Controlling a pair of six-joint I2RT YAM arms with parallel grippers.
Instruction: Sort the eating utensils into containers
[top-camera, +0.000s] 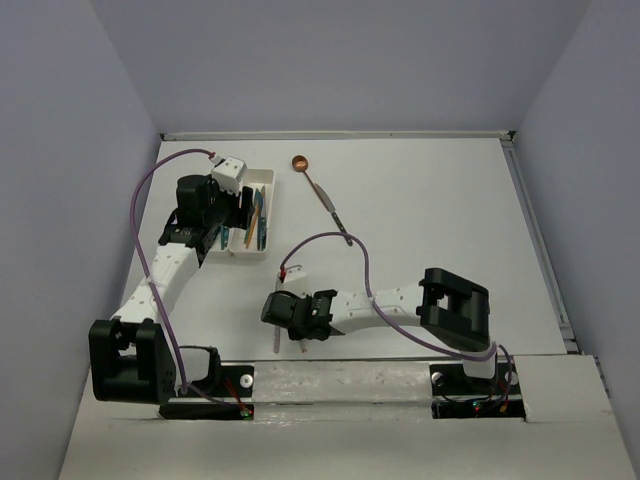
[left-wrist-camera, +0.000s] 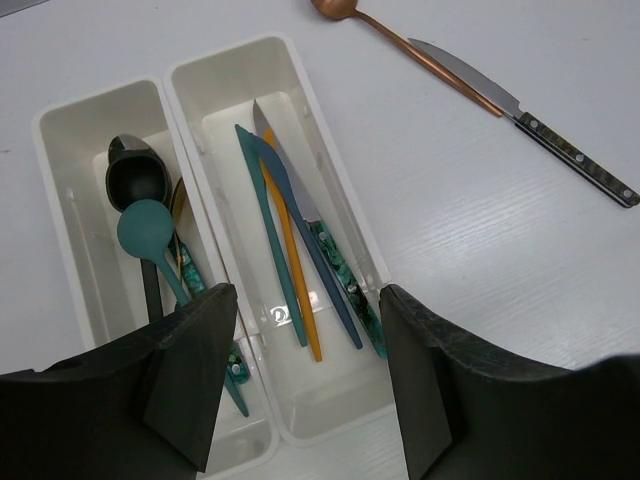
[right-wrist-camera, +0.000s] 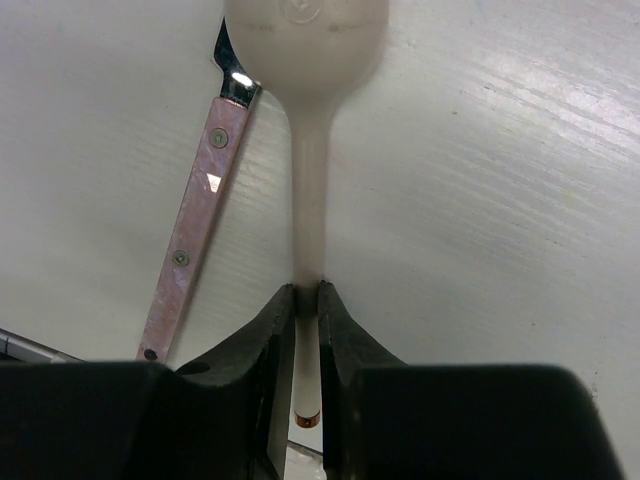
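Two white containers stand side by side at the back left, the left one (left-wrist-camera: 60, 200) and the right one (left-wrist-camera: 230, 60). The left one holds a black spoon (left-wrist-camera: 135, 180), a teal spoon (left-wrist-camera: 148, 228) and a gold one. In the right one lie a teal knife (left-wrist-camera: 262, 210), an orange knife (left-wrist-camera: 292, 265) and a marbled green-handled knife (left-wrist-camera: 340, 265). My left gripper (left-wrist-camera: 305, 335) hangs open above their near ends, holding nothing. My right gripper (right-wrist-camera: 307, 295) is shut on the handle of a beige spoon (right-wrist-camera: 310, 150) lying on the table. A pink-handled knife (right-wrist-camera: 195, 240) lies just left of it.
A copper spoon (left-wrist-camera: 420, 55) and a silver knife with a black handle (left-wrist-camera: 530, 125) lie on the table right of the containers, the blade alongside the spoon's handle, also seen from above as the spoon (top-camera: 300, 163) and the knife (top-camera: 335, 215). Grey walls close in the table.
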